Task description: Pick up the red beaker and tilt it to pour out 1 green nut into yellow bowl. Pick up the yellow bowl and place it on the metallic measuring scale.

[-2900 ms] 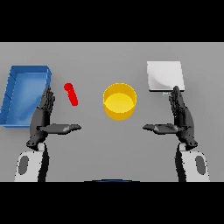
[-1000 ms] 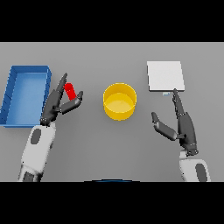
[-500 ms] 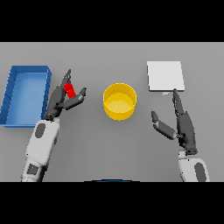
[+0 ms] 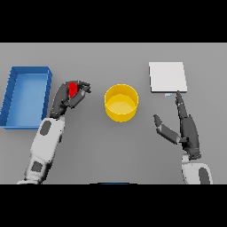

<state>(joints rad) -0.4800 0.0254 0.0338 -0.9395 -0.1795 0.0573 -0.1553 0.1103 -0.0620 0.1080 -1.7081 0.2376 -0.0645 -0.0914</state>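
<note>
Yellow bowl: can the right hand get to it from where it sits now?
Probably yes. The right hand is open with only bare grey table between it and the round yellow bowl. The left hand holds the red beaker on the bowl's far side.

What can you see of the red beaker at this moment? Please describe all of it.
The red beaker is a small, plain red thing, smooth and plastic-looking. Only part of it shows, because the dark fingers of the left hand are curled round it. It lies between the blue tray and the yellow bowl, touching neither. Whether it is off the grey table cannot be told, and no nut is visible in it.
</note>
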